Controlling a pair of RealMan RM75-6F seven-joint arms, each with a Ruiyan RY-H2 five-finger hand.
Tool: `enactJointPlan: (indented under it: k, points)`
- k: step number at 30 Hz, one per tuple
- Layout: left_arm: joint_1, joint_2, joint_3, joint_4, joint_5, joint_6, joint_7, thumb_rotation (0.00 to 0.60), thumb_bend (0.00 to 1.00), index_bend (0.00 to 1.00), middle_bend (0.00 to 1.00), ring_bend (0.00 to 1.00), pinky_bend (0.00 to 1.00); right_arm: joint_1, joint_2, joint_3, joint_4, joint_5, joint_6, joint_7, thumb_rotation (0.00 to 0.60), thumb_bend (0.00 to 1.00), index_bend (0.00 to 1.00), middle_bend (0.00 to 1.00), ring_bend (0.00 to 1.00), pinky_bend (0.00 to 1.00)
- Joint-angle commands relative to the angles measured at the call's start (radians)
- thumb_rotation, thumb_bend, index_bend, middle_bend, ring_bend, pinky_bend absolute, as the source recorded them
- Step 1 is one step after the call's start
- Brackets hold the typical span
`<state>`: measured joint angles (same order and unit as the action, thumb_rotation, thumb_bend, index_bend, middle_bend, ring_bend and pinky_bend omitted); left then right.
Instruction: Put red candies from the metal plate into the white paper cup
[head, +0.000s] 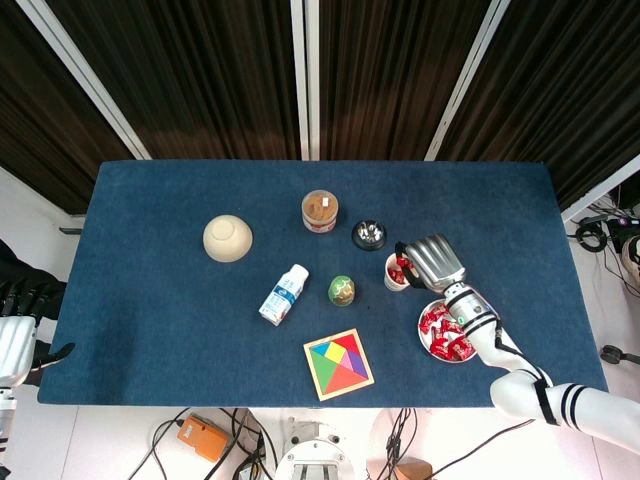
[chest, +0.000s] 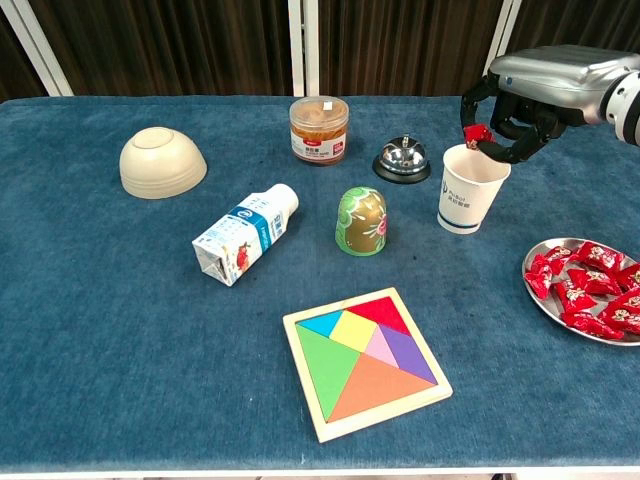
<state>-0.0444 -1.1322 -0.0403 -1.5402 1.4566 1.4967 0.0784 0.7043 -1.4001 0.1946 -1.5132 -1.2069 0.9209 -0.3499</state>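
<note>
My right hand (chest: 535, 95) hovers just above the white paper cup (chest: 471, 188), pinching a red candy (chest: 477, 133) in its fingertips over the cup's rim. From above, the right hand (head: 432, 258) covers part of the cup (head: 397, 272), which holds red candy inside. The metal plate (chest: 548, 297) at the right carries several red candies (chest: 590, 290); it also shows in the head view as the plate (head: 424, 337) behind my forearm. My left hand (head: 14, 340) stays off the table's left edge, and its fingers are open.
Behind the cup stand a service bell (chest: 402, 159) and a lidded jar (chest: 319, 129). A green painted egg (chest: 361, 222), a lying milk carton (chest: 245, 234), an upturned bowl (chest: 162, 161) and a tangram puzzle (chest: 365, 360) are spread across the blue table.
</note>
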Motion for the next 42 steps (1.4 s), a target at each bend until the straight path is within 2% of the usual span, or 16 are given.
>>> enactJointPlan:
  k: [1,7,10,15,18,21,24,32,42]
  points:
    - [-0.001,-0.002,0.0,0.002,0.0,-0.001,-0.002,0.6,0.0,0.23,0.15,0.03,0.0,0.003,-0.006,-0.004,0.006,0.0,0.002,0.003,0.6,0.58,0.47,0.94,1.0,1.0]
    - [-0.003,-0.007,0.0,0.008,0.002,-0.002,-0.006,0.6,0.0,0.23,0.15,0.03,0.0,-0.009,0.003,-0.007,0.004,-0.013,0.034,0.03,0.6,0.47,0.38,0.94,1.0,1.0]
    - [-0.005,-0.008,-0.002,0.008,0.004,-0.002,-0.008,0.6,0.0,0.23,0.15,0.03,0.0,-0.029,0.028,-0.027,-0.016,-0.074,0.076,0.058,0.6,0.46,0.37,0.94,1.0,1.0]
    - [-0.004,-0.006,0.002,0.008,0.007,-0.003,-0.009,0.6,0.0,0.23,0.15,0.03,0.0,-0.101,0.131,-0.144,-0.075,-0.249,0.144,0.125,0.6,0.46,0.44,0.94,1.0,1.0]
    - [-0.004,-0.007,0.0,0.007,0.005,-0.002,-0.01,0.6,0.0,0.23,0.15,0.03,0.0,-0.141,0.174,-0.213,-0.086,-0.312,0.162,0.133,0.6,0.46,0.45,0.94,1.0,1.0]
    - [-0.006,-0.009,0.001,0.003,0.014,0.002,-0.006,0.6,0.0,0.23,0.15,0.03,0.0,-0.164,0.186,-0.261,-0.073,-0.347,0.157,0.137,0.6,0.46,0.46,0.94,1.0,1.0]
    - [-0.008,-0.011,0.002,-0.004,0.021,0.004,-0.001,0.6,0.0,0.23,0.15,0.03,0.0,-0.175,0.17,-0.285,-0.047,-0.361,0.141,0.136,0.6,0.46,0.47,0.94,1.0,1.0]
    - [-0.002,-0.009,0.004,-0.014,0.022,0.014,0.006,0.6,0.0,0.23,0.15,0.03,0.0,-0.181,0.115,-0.298,0.019,-0.366,0.103,0.131,0.6,0.45,0.5,0.94,1.0,1.0]
    - [0.002,-0.014,0.007,-0.01,0.02,0.015,0.003,0.6,0.0,0.23,0.15,0.03,0.0,-0.186,0.096,-0.294,0.053,-0.36,0.083,0.135,0.6,0.45,0.51,0.94,1.0,1.0]
